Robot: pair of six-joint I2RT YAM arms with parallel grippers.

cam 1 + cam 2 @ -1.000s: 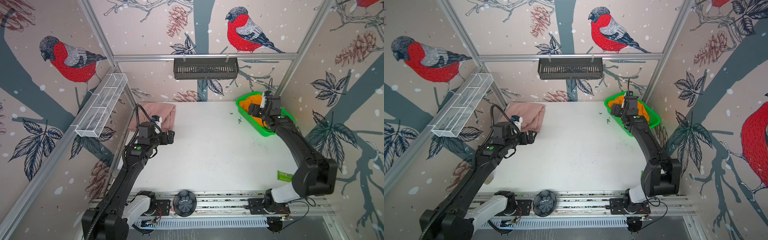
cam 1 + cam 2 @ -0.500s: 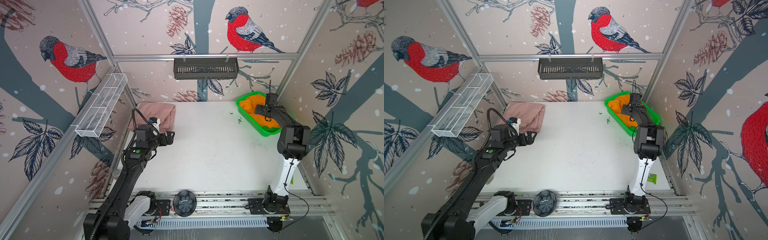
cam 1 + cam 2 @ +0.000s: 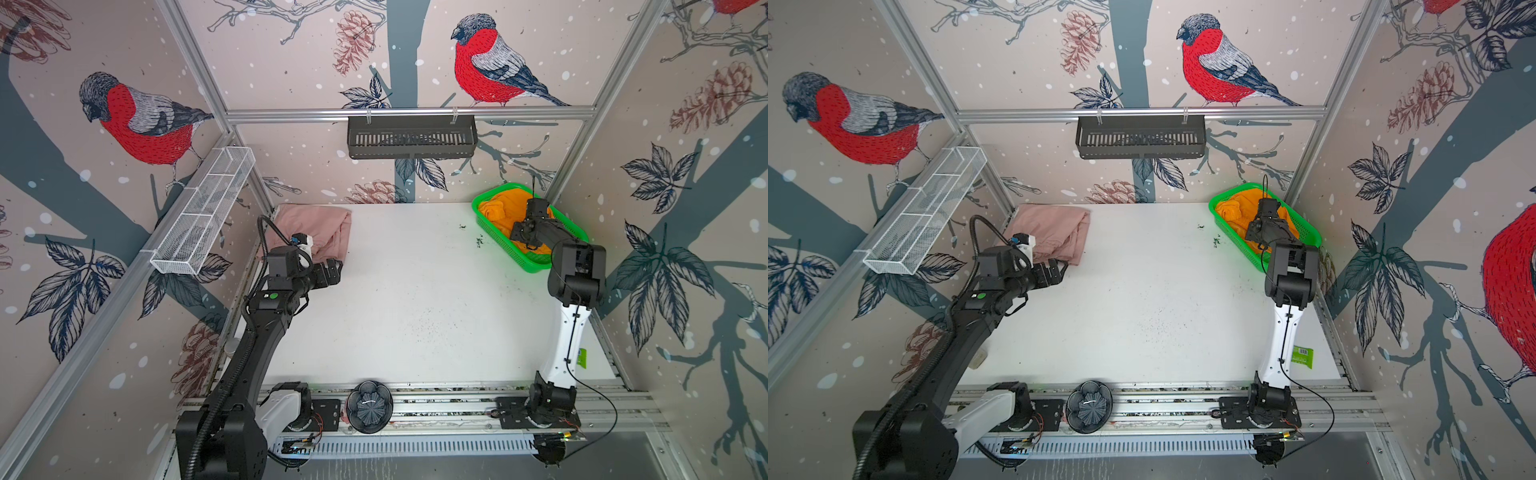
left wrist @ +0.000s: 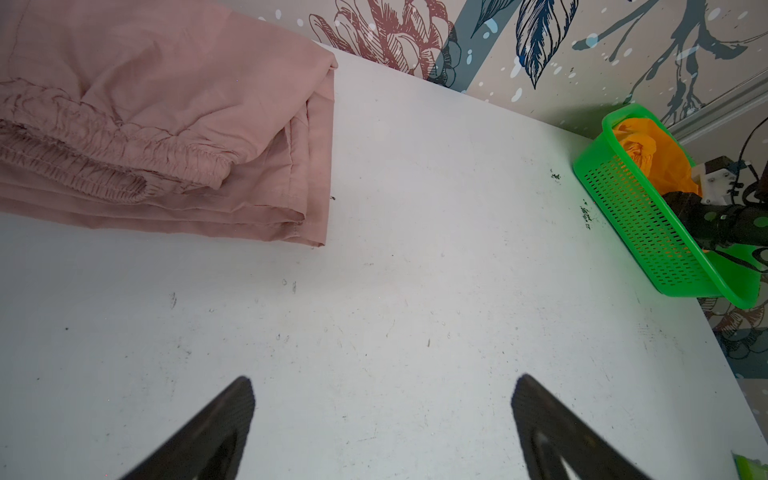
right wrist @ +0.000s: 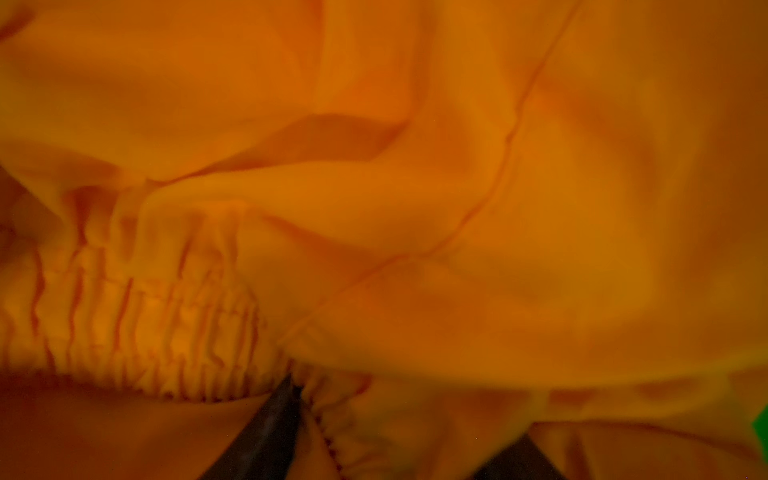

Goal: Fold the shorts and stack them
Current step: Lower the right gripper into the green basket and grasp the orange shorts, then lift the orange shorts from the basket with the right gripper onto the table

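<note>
1. Pink cotton-like shorts [image 3: 316, 232] lie folded at about 10 o'clock on the white table [image 3: 415, 311]; the layered hems make a squared stack, and the gathered elastic waistband puckers in ridges along one side in the left wrist view [image 4: 166, 124]; the cloth is matt and softly creased.
2. Orange shorts [image 3: 498, 208] sit crumpled inside the green basket [image 3: 536, 266] at about 2 o'clock, filling it; in the right wrist view [image 5: 415, 187] the smooth cloth shows a long seam and a ruffled elastic waistband.
3. Hard and glossy, the basket is a rectangle of plastic; its walls [image 4: 648, 232] are pierced with rows of small slots, and it stands askew to the table edges.
4. The left gripper [image 3: 334, 270] hangs above the table at about 9 o'clock, just beside the pink shorts' near edge without touching them; its dark, finely textured fingers [image 4: 224, 424] are spread wide with only bare table between them.
5. The right gripper [image 5: 407, 407] reaches down into the basket, sunk into the orange cloth; bunched fabric lies between its dark fingers [image 5: 270, 424], but I cannot tell whether they pinch it.
6. Dark specks dot the scuffed tabletop beside the basket; a small green packet [image 3: 1302, 357] lies at about 4 o'clock.
</note>
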